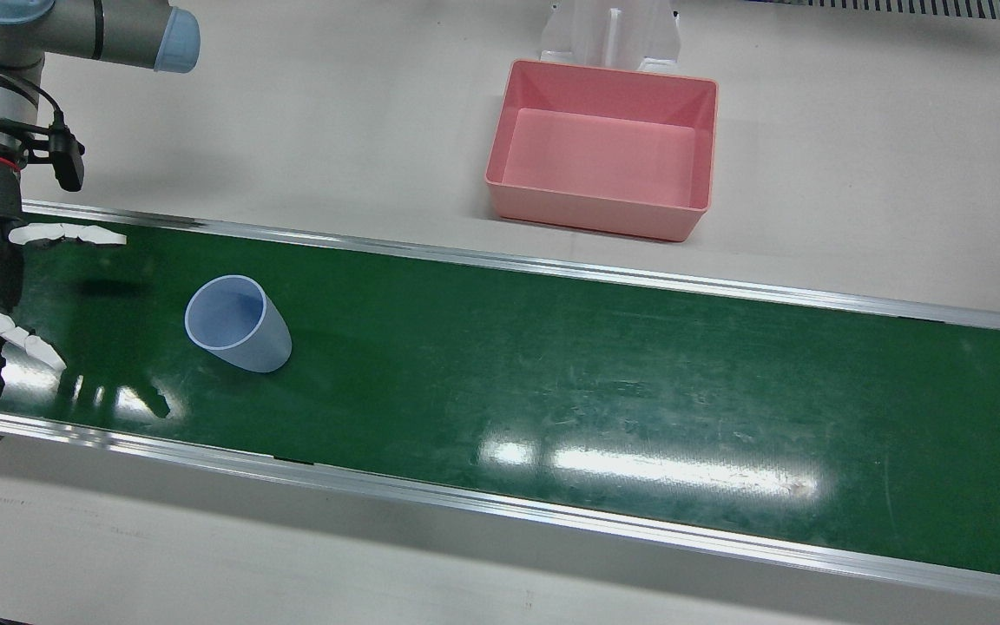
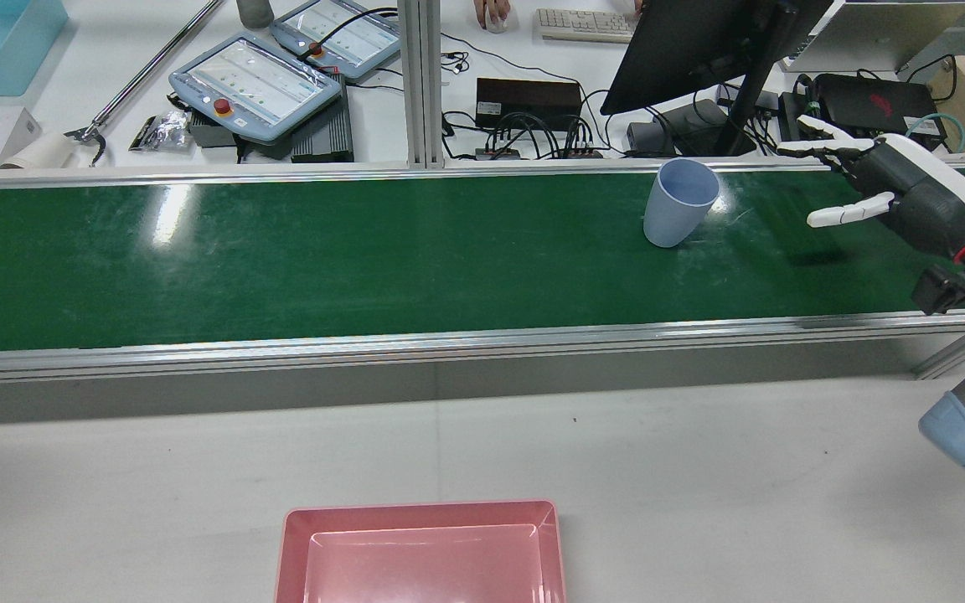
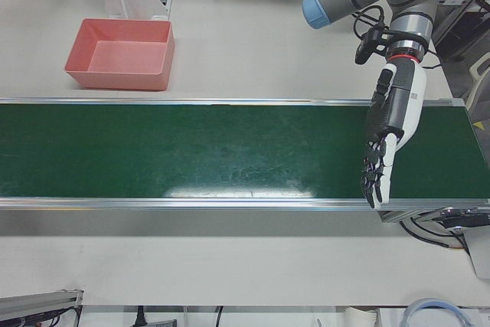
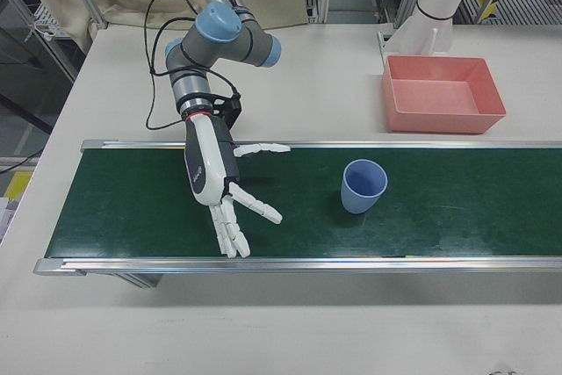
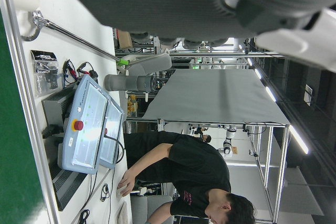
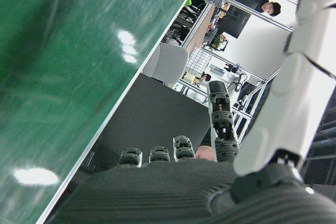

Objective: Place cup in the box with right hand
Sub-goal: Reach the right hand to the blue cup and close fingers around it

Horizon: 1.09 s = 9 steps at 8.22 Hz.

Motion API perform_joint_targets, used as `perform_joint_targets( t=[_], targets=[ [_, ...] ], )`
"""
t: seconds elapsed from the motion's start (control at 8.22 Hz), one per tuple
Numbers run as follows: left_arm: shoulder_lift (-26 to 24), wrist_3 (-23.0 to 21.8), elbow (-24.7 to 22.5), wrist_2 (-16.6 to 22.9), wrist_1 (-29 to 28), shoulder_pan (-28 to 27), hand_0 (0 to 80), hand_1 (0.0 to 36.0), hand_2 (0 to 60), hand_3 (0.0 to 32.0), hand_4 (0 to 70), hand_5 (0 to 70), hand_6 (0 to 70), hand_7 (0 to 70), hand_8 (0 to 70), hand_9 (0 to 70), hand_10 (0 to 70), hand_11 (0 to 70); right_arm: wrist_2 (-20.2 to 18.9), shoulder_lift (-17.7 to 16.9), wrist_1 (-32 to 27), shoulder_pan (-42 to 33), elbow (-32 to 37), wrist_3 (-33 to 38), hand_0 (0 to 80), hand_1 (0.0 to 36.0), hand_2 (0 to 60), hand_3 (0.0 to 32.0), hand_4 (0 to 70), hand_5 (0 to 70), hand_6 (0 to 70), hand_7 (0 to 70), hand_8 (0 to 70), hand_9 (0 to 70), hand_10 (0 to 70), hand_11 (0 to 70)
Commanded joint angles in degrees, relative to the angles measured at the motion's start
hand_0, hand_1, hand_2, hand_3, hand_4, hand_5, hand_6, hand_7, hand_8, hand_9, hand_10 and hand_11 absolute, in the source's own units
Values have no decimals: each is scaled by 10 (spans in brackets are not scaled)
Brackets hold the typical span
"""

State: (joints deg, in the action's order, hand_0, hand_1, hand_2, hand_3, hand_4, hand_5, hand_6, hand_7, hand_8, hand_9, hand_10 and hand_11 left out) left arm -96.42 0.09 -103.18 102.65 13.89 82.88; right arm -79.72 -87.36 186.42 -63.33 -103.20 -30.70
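No text, label, brand, number or sign can be read in any of the views. The screens of the two grey teach pendants on the white desk beyond the green conveyor belt show only marks too small to make out.

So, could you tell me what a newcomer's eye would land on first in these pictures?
Probably the pale blue cup standing upright, alone on the green conveyor belt, with the right hand open and spread above the belt a little way off. Next, the empty pink box on the white table beyond the belt.
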Motion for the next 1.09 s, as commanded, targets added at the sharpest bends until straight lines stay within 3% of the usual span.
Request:
perform_joint_targets(
  t=[0.0, 0.12, 0.24, 0.36, 0.49, 0.61, 0.73, 0.85, 0.97],
  targets=[
    [0, 0, 0, 0, 0, 0, 0, 0, 0, 0, 0, 0, 0, 0, 0, 0, 0, 0, 7, 1, 0, 13, 0, -2, 496, 142, 80, 14, 129, 48, 30, 110, 12, 45, 21, 48],
    [0, 0, 0, -1, 0, 0, 0, 0, 0, 0, 0, 0, 0, 0, 0, 0, 0, 0, 12, 1, 0, 17, 0, -1, 496, 142, 79, 8, 131, 47, 30, 110, 11, 44, 21, 47],
    [0, 0, 0, 0, 0, 0, 0, 0, 0, 0, 0, 0, 0, 0, 0, 0, 0, 0, 12, 1, 0, 19, 0, -1, 488, 160, 154, 6, 109, 48, 31, 112, 12, 46, 22, 49],
    [0, 0, 0, 0, 0, 0, 0, 0, 0, 0, 0, 0, 0, 0, 0, 0, 0, 0, 13, 1, 0, 22, 1, -2, 486, 158, 158, 10, 107, 47, 30, 111, 11, 46, 22, 48],
    [0, 0, 0, 0, 0, 0, 0, 0, 0, 0, 0, 0, 0, 0, 0, 0, 0, 0, 17, 3, 0, 30, 1, -1, 492, 116, 41, 10, 164, 45, 34, 128, 14, 53, 27, 56],
    [0, 0, 0, 0, 0, 0, 0, 0, 0, 0, 0, 0, 0, 0, 0, 0, 0, 0, 22, 6, -4, 30, 0, -1, 437, 169, 373, 0, 157, 46, 83, 308, 57, 141, 67, 111],
    [0, 0, 0, -1, 0, 0, 0, 0, 0, 0, 0, 0, 0, 0, 0, 0, 0, 0, 52, 8, -5, 34, -3, 1, 519, 187, 479, 0, 614, 145, 377, 700, 632, 700, 481, 684],
    [0, 0, 0, 0, 0, 0, 0, 0, 0, 0, 0, 0, 0, 0, 0, 0, 0, 0, 64, 8, -4, 43, -3, 5, 769, 360, 600, 0, 700, 268, 510, 700, 700, 700, 699, 700],
    [0, 0, 0, 0, 0, 0, 0, 0, 0, 0, 0, 0, 0, 0, 0, 0, 0, 0, 64, 8, -4, 44, -5, 5, 800, 360, 600, 0, 700, 284, 538, 700, 700, 700, 700, 700]
  ],
)
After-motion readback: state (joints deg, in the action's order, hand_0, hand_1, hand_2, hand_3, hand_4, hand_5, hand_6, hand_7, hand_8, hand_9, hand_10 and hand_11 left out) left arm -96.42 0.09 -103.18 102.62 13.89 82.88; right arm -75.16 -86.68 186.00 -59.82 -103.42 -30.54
